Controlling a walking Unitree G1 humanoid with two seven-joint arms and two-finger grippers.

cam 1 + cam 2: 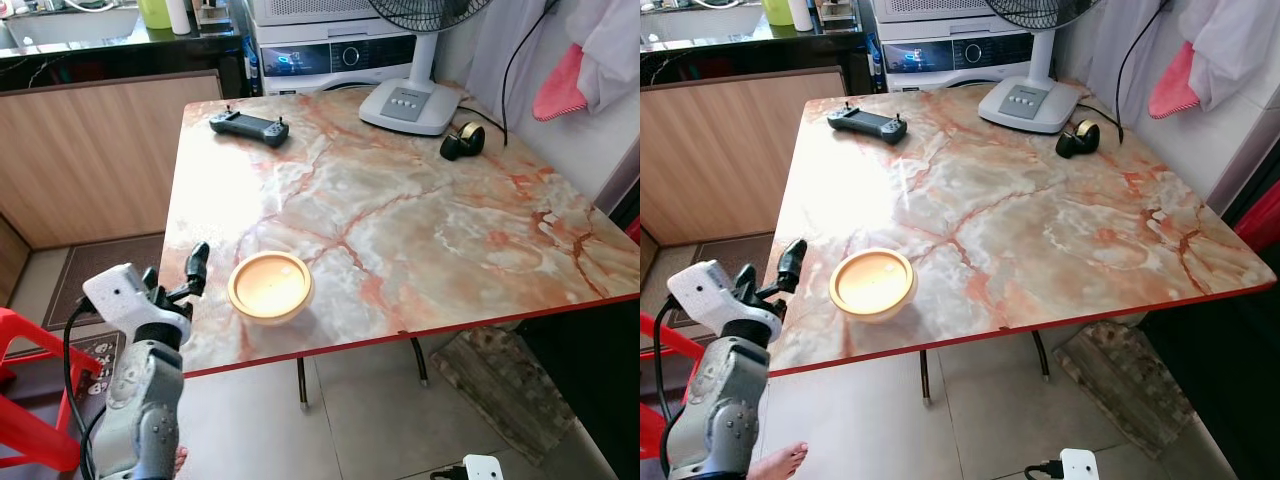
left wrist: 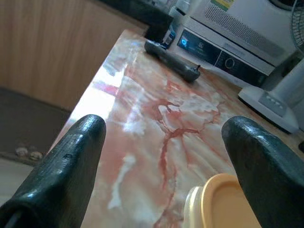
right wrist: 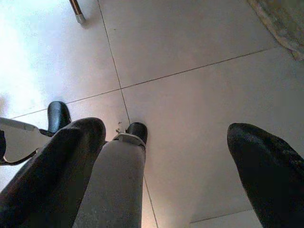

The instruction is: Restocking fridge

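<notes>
Marble-patterned and edged in red, the table [image 1: 420, 230] carries a yellow lidded container [image 1: 270, 287] close to its near left corner, well apart from everything else on it. That container is probably the item bound for the fridge. Its lid is on, so what it holds cannot be told.

The left gripper [image 1: 180, 280] is raised at the table's near left edge, just left of the container, its fingers [image 2: 71, 161] spread wide and closed on nothing. In the left wrist view the container's rim sits beside one finger rather than between the two, so the gripper seems to need a shift to the right before it can close. The right gripper [image 3: 161, 180] hangs idle over the tiled floor [image 3: 190, 71], its fingers also apart.

Far across the table lie a black controller [image 1: 249, 125], a fan base [image 1: 410, 105] and a tape dispenser [image 1: 463, 141].
</notes>
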